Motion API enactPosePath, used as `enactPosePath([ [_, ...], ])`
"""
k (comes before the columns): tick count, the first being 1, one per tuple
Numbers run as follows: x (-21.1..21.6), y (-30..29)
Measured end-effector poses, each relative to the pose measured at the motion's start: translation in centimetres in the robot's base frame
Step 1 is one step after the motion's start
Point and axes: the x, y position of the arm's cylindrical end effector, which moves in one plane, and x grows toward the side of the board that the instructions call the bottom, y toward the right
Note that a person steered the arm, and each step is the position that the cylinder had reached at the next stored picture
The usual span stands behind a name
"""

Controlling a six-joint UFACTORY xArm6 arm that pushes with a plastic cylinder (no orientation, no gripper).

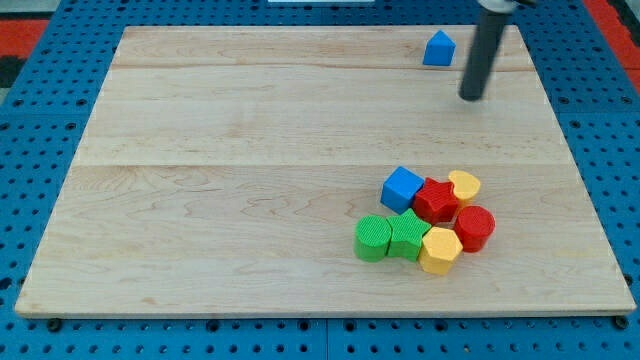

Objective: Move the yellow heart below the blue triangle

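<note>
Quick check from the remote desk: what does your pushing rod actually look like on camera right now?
A plain, straight, dark grey-black cylindrical rod, matte, entering from the view's top edge, where a wider dark mount is partly cropped. My tip ends blunt and round. No cables, markings or labels visible.

Bright, even light; soft shadows

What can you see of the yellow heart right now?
The yellow heart is a small, glossy yellow block lying flat on the wooden board, at the upper right edge of the cluster toward the view's lower right. It touches the red star on its left; the red cylinder sits just below it. My tip is well above it, near the blue triangle.
</note>
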Motion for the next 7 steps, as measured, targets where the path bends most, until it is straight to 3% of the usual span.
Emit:
enactPosePath([
  [2,8.6,3.8],
  [4,14.5,-2.4],
  [6,13.2,-11.3],
  [7,10.0,-10.7],
])
